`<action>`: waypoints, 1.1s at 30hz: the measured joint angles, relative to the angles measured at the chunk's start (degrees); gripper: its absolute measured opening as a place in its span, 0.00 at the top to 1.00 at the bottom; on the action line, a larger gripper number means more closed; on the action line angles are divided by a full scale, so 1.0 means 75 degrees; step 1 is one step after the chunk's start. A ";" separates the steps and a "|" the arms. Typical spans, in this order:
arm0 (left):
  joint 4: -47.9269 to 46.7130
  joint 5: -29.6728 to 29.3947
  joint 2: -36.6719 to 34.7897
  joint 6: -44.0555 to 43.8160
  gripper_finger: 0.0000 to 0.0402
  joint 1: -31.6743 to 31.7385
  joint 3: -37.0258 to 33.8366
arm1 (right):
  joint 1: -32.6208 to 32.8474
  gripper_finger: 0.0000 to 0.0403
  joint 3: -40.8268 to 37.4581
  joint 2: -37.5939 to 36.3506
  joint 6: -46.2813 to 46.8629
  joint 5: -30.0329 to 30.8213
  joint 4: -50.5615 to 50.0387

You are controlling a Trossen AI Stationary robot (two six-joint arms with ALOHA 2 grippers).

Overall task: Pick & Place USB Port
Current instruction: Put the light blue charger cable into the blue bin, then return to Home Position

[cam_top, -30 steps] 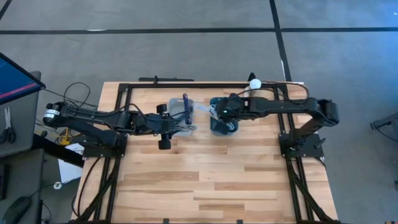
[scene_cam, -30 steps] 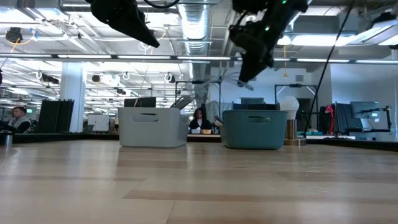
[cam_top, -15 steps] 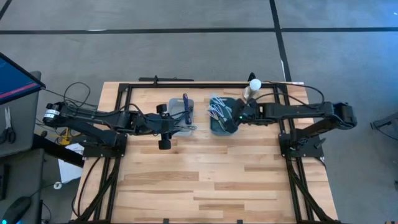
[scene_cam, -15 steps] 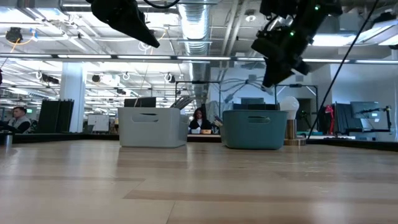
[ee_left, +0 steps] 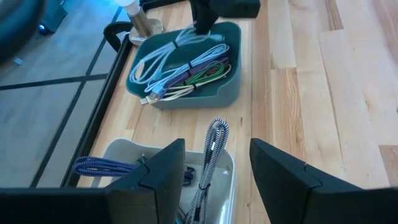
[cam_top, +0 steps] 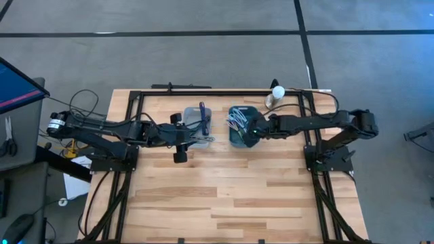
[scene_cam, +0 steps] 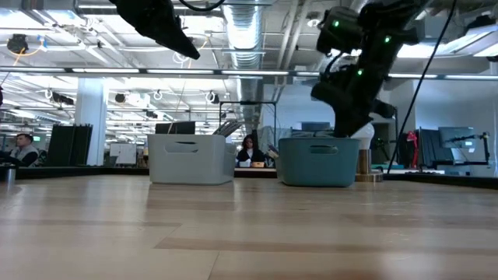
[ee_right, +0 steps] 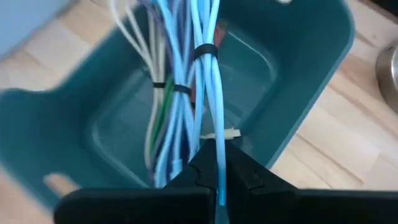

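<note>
A: Reaching over the teal plastic bin [cam_top: 241,127], the right gripper [ee_right: 217,163] has its two dark fingers pinched together on a pale blue USB cable [ee_right: 210,81], one of a bundle held by a black tie.

B: Where does that cable lie?

A: Inside the teal bin, atop a tangle of white, purple and green cables [ee_left: 186,70]. The right wrist view shows the blue strand running from the bin's floor into the closed fingertips.

B: And the other arm?

A: Left gripper [ee_left: 214,177] hangs above the pale grey plastic bin [cam_top: 196,123], fingers partly open, nothing between them. A black-and-white braided cable [ee_left: 210,157] drapes over that bin's rim; a dark blue braided cable [ee_left: 99,166] is coiled beside it.

B: Bin positions?

A: Side by side near the far edge of the light wooden table [cam_top: 224,193], grey on the left, teal on the right, a narrow gap between. A small white-topped lamp [cam_top: 277,93] stands just behind the teal bin.
</note>
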 joint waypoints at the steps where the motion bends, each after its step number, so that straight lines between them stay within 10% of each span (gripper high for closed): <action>1: 0.0004 -0.0002 0.0000 0.0000 0.55 0.0001 0.0001 | -0.0002 1.00 0.0000 0.0111 0.0000 0.0007 0.0008; 33: 0.0033 0.0000 -0.0372 -0.0060 0.55 -0.0047 -0.0008 | 0.0781 0.70 0.1549 -0.0786 -0.2385 -0.0635 0.0018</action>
